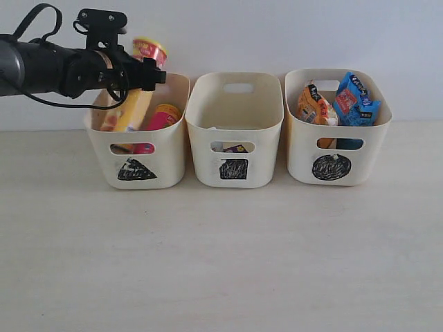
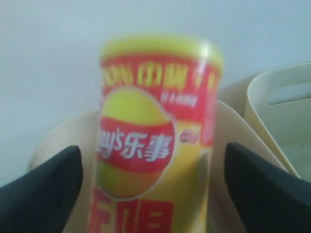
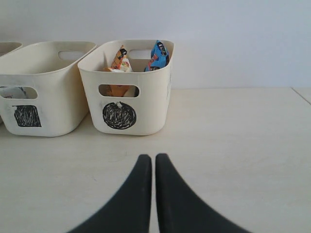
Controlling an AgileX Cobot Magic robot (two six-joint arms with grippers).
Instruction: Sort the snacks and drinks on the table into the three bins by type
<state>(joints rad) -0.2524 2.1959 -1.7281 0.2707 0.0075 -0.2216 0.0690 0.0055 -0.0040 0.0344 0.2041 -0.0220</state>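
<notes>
The yellow-orange chip tube (image 1: 136,107) leans in the left bin (image 1: 166,162), its top above the rim, next to the pink tube (image 1: 160,117). My left gripper (image 1: 149,75) is open around the tube's upper part. In the left wrist view the yellow-orange chip tube (image 2: 155,131) fills the middle, with a gap between it and each black finger (image 2: 43,189). The middle bin (image 1: 239,114) shows a small dark box (image 1: 235,148) through its slot. The right bin (image 1: 360,142) holds the orange bag (image 1: 313,105) and blue bag (image 1: 354,100). My right gripper (image 3: 154,158) is shut and empty over the table (image 3: 233,145).
The three bins stand side by side along the back of the table (image 1: 221,256), close to the white wall. The right wrist view shows the right bin (image 3: 150,97) and the middle bin (image 3: 53,97) ahead of the gripper.
</notes>
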